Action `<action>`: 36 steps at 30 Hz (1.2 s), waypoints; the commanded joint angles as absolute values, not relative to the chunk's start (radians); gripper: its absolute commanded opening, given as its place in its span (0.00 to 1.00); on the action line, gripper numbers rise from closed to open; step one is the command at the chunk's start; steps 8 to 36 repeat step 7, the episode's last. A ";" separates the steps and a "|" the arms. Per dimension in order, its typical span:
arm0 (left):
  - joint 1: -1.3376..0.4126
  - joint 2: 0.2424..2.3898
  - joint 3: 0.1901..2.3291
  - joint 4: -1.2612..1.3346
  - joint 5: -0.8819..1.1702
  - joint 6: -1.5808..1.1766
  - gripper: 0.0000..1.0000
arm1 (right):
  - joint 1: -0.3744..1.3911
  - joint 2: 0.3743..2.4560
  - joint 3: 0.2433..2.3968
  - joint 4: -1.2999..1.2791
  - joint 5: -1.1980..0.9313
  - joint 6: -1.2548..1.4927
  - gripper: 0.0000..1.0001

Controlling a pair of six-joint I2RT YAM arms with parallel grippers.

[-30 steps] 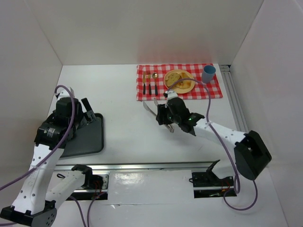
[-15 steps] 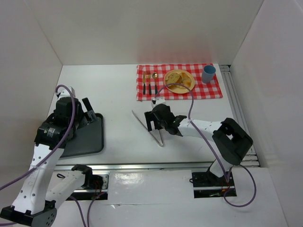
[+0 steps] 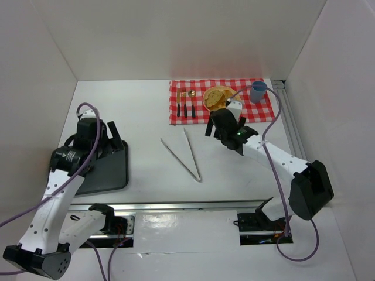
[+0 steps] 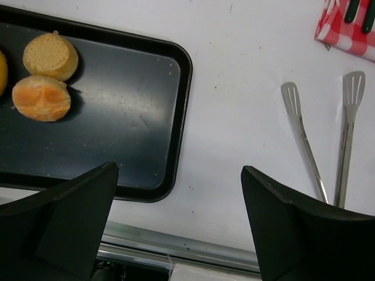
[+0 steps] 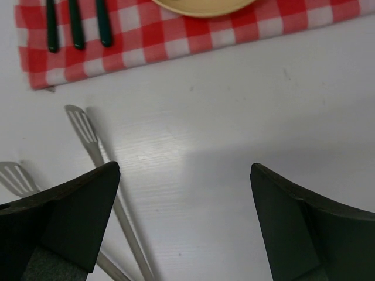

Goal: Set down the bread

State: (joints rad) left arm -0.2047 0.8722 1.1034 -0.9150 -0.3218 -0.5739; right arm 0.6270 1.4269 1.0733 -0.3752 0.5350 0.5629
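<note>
1. While the left gripper (image 4: 179,170) hangs over the edge of the black tray (image 4: 135,123), its jaws stand wide apart with nothing between them.
2. Two bread pieces (image 4: 51,55) lie side by side on the tray, close together and well away from the fingers. One is a roundish, tan-gold piece with a pale, fine-grained face. The other is a deeper orange piece (image 4: 41,98) with a lighter, creased centre.
3. A yellow sliver shows at the left edge of the left wrist view; what it is cannot be told.
4. More bread (image 3: 217,95), golden-brown, rests on the yellow plate (image 5: 199,7), partly hidden by the right arm in the top view.
5. The right gripper (image 5: 184,170) is spread and empty, over bare table just beside the near edge of the red-checked cloth (image 5: 176,41).
6. Metal tongs (image 3: 183,155) lie flat on the table between tray and cloth, splayed in a V and touching neither gripper.
7. Dark-handled cutlery (image 3: 186,109) and a blue cup (image 3: 258,92) flank the plate on the cloth.
</note>
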 commanded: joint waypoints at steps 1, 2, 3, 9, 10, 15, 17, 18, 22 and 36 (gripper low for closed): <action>-0.207 0.890 1.095 -0.877 -0.279 -0.545 1.00 | 0.595 1.361 0.988 -0.457 0.531 0.649 1.00; -0.207 0.900 1.095 -0.877 -0.279 -0.534 1.00 | 0.575 1.352 0.950 -0.457 0.531 0.658 1.00; -0.207 0.900 1.095 -0.877 -0.279 -0.534 1.00 | 0.566 1.338 0.933 -0.457 0.519 0.658 1.00; -0.207 0.919 1.086 -0.868 -0.252 -0.534 1.00 | 0.545 1.312 0.852 -0.413 0.473 0.664 1.00; -0.207 0.919 1.086 -0.868 -0.252 -0.534 1.00 | 0.545 1.312 0.852 -0.413 0.473 0.664 1.00; -0.207 0.919 1.086 -0.868 -0.252 -0.534 1.00 | 0.545 1.312 0.852 -0.413 0.473 0.664 1.00; -0.207 0.919 1.086 -0.868 -0.252 -0.534 1.00 | 0.545 1.312 0.852 -0.413 0.473 0.664 1.00; -0.207 0.919 1.086 -0.868 -0.252 -0.534 1.00 | 0.545 1.312 0.852 -0.413 0.473 0.664 1.00; -0.207 0.919 1.086 -0.868 -0.252 -0.534 1.00 | 0.545 1.312 0.852 -0.413 0.473 0.664 1.00; -0.207 0.919 1.086 -0.868 -0.252 -0.534 1.00 | 0.545 1.312 0.852 -0.413 0.473 0.664 1.00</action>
